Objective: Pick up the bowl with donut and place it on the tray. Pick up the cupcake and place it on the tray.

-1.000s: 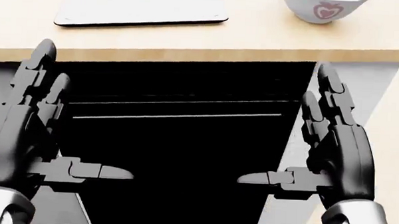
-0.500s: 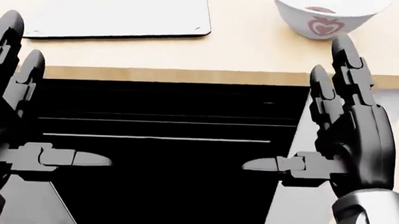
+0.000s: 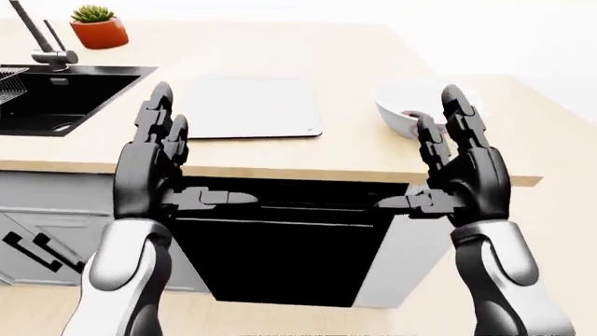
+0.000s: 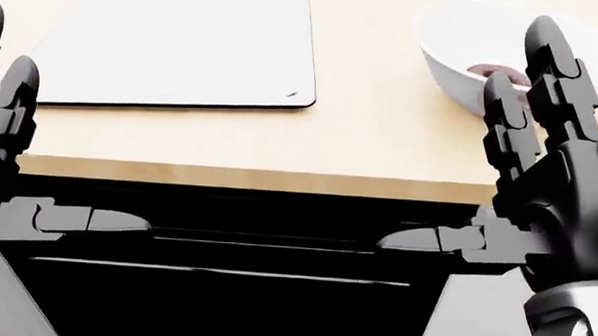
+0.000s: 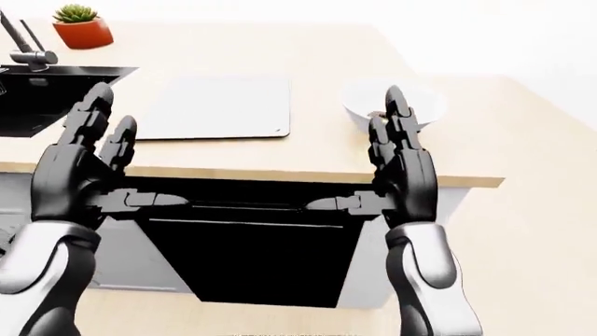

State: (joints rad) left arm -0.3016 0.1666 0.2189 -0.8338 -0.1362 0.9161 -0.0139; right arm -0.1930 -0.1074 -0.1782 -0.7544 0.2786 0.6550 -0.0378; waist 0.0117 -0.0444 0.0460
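Since the earlier frame the whole head view has shifted: the camera has moved toward the tabletop (image 3: 280,157), so the tray (image 3: 250,106) and bowl (image 4: 463,50) sit lower and larger. Left robot hand (image 3: 154,164) and right robot hand (image 3: 462,168) are both released, fingers straight up, thumbs pointing inward, holding nothing. The bowl rests on the tabletop right of the tray, apart from it, partly hidden behind the right fingers (image 4: 547,64).
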